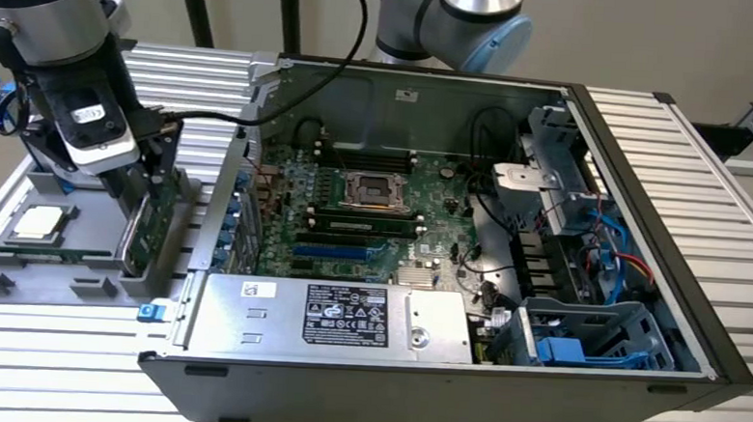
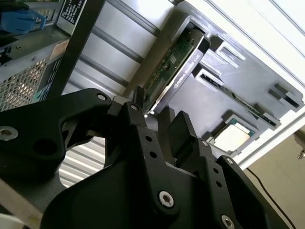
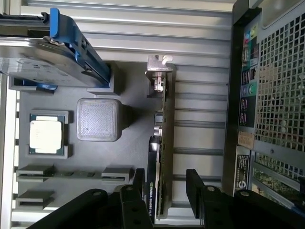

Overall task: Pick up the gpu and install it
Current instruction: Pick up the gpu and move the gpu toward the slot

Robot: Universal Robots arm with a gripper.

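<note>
Aluminium slats make up the desk point(image 1: 688, 160), and the biggest thing on it is the open black case point(image 1: 381, 390), lying on its side with the board inside facing up. Just beside the case, on the exterior view's left of it, sits a grey moulded tray point(image 1: 24, 289).

The arm's tool point(image 3: 165, 177) hangs over the strip of tray nearest the case. It's open, with the two black fingers point(image 3: 195, 191) straddling the gpu point(image 3: 164, 129) and clear daylight on the case-side finger, so nothing's clamped as far as I can see. The gpu stands on its long edge in a tray slot, running alongside the case wall, with the silver bracket point(image 3: 158, 67) at one end and the fingers over about the middle. Farther from the case than the card are the hard drive point(image 3: 43, 57) in its blue frame and, smallest of the lot, the CPU point(image 3: 46, 134).

Handling-wise, I'd guess the card is light and stiff but fragile. It's thin enough to twist in a sloppy pinch, and the flat faces could be a bit slippery. I reckon the place to hold it is across the two faces near the upper edge, keeping off the contact edge and the bracket.

Hard to make out:
- The lower edge is buried in the slot.
- In the exterior view the tool's body covers most of the card.
- I can't tell whether the finger on the black cooler side is touching it or just close
</note>
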